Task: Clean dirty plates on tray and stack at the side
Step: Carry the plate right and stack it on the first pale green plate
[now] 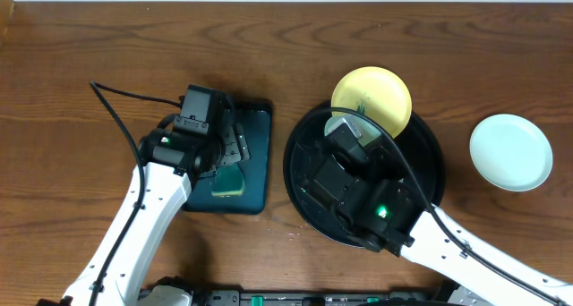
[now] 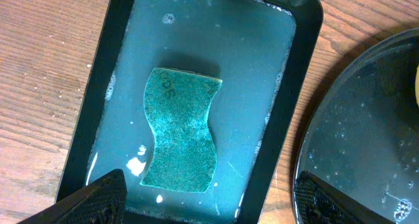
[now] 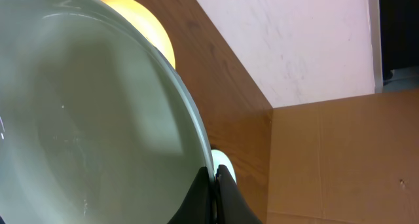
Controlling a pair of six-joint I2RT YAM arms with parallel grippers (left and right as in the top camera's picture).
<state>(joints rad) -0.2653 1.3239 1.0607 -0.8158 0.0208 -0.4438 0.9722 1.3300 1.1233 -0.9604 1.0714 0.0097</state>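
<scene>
Left gripper (image 2: 211, 201): jaws spread wide, holding nothing, poised over sponge (image 2: 181, 129) in wet teal tray (image 2: 298, 67). Sponge's long axis runs along tray; jaws line up across its narrow width. Right gripper (image 3: 213, 185): pressed together, pinching rim of mint plate (image 3: 85, 119), tilted above black tray (image 1: 290, 167). Yellow plate (image 1: 372, 96) overhangs tray's far rim. Second mint plate (image 1: 510, 151) on table, well apart to right.

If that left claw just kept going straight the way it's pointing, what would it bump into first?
Most likely the green sponge lying in the wet teal tray. The open left gripper points down at it, though how far above it hangs is unclear.
</scene>
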